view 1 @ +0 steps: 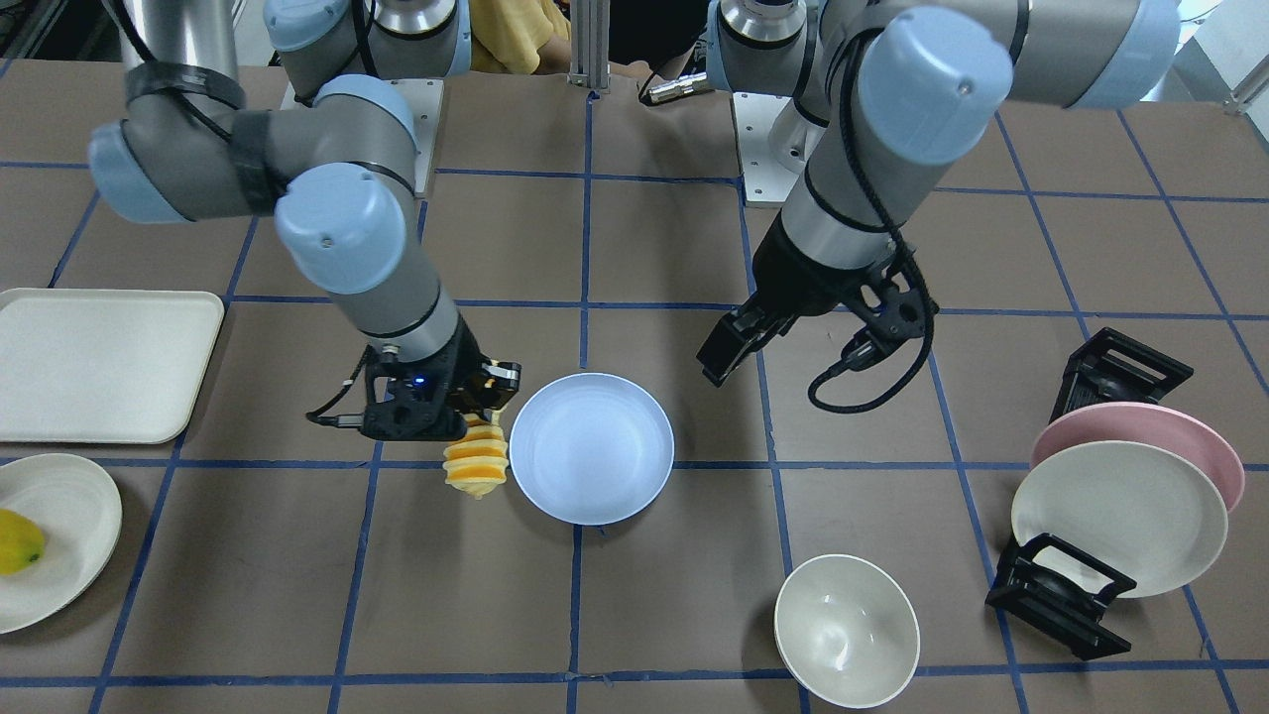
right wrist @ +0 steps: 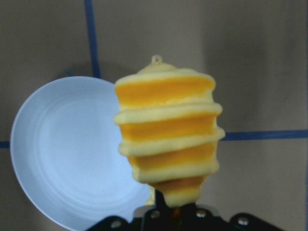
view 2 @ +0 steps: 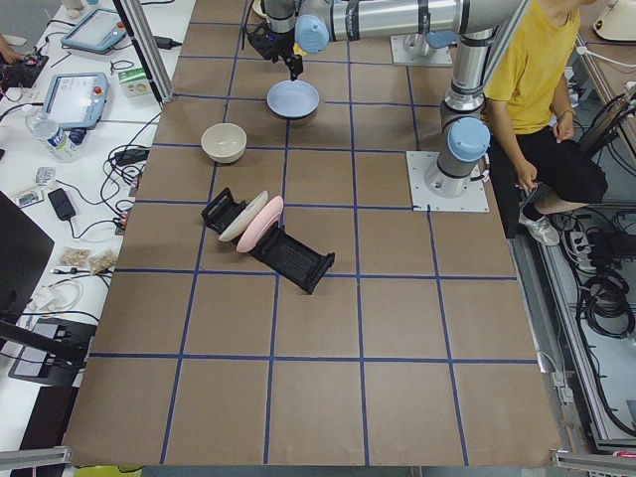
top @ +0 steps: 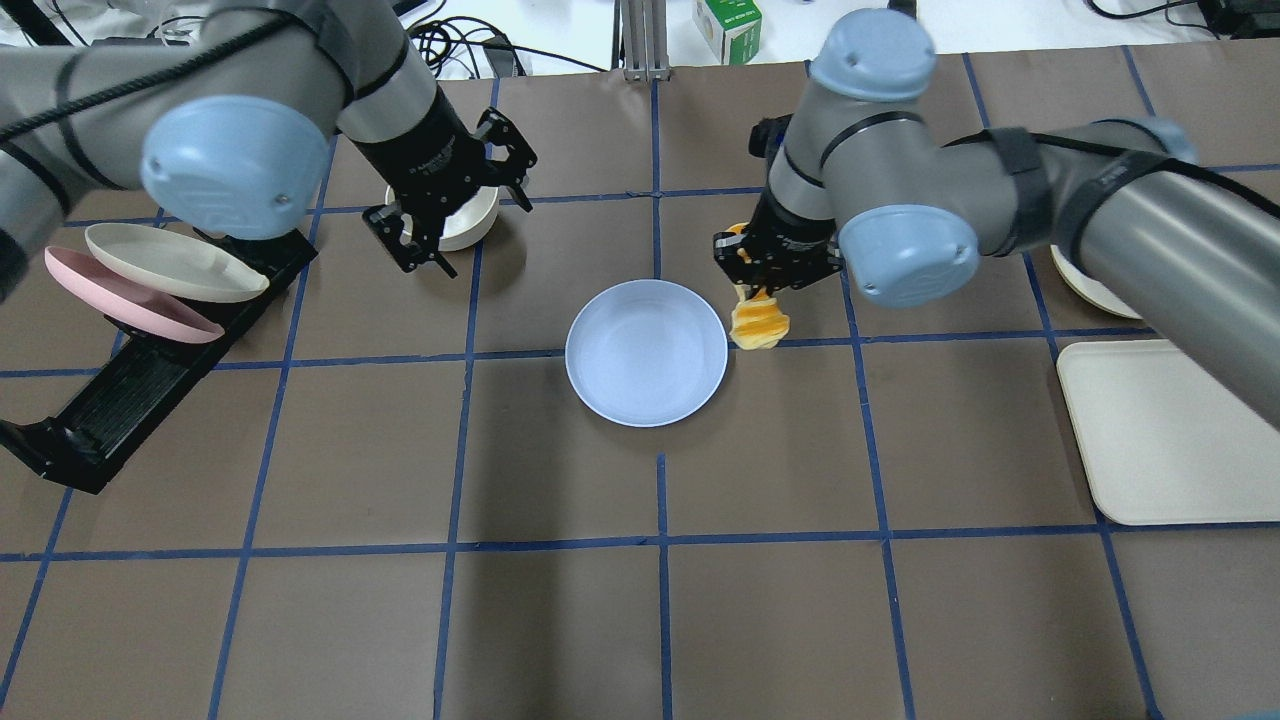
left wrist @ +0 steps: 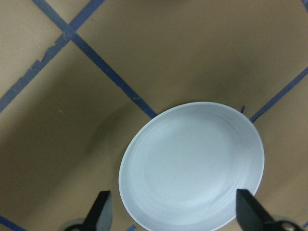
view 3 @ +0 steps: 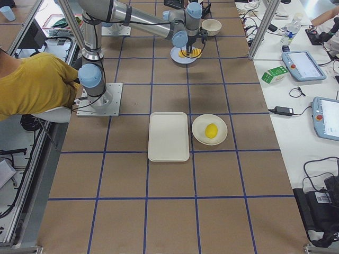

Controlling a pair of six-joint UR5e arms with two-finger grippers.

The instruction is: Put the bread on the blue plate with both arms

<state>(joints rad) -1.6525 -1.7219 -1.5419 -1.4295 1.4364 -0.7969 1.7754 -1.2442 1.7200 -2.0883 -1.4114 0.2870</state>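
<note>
The right claw [view 1: 483, 415] is pinching the top end of the bread [view 1: 476, 466], so the loaf hangs straight down under the black fingers. The bread looks soft and bumpy. It is a stack of ridges with orange-yellow bands and pale cream edges, narrow at the pinched end and wider lower down, with a tiny loop at the low tip. Just beside this claw, on the side toward the other claw, lies the blue plate [view 1: 592, 448]. It is round, shallow and smooth, with a dull pale blue face and a thin raised rim. The bread hangs right next to that rim, just outside it. Its tip hangs clear of the table [view 1: 634, 605]. The left claw [top: 415, 250] is on the plate's other side, well apart from it. It tilts toward the plate with its two fingers spread wide. Flat brown table with blue tape lines fills the gap between this claw and the plate's edge. Past the left claw, away from the robot, sits a deep, shiny white bowl [view 1: 846, 630]. On that claw's outer side a black rack [view 1: 1056, 605] holds a pink plate [view 1: 1205, 446] and a cream plate [view 1: 1120, 516] leaning on edge. Out past the right claw's outer side lie a flat cream tray [view 1: 99, 362] with rounded corners and an off-white dish [view 1: 69, 496] with a smooth yellow fruit [view 1: 18, 540].
</note>
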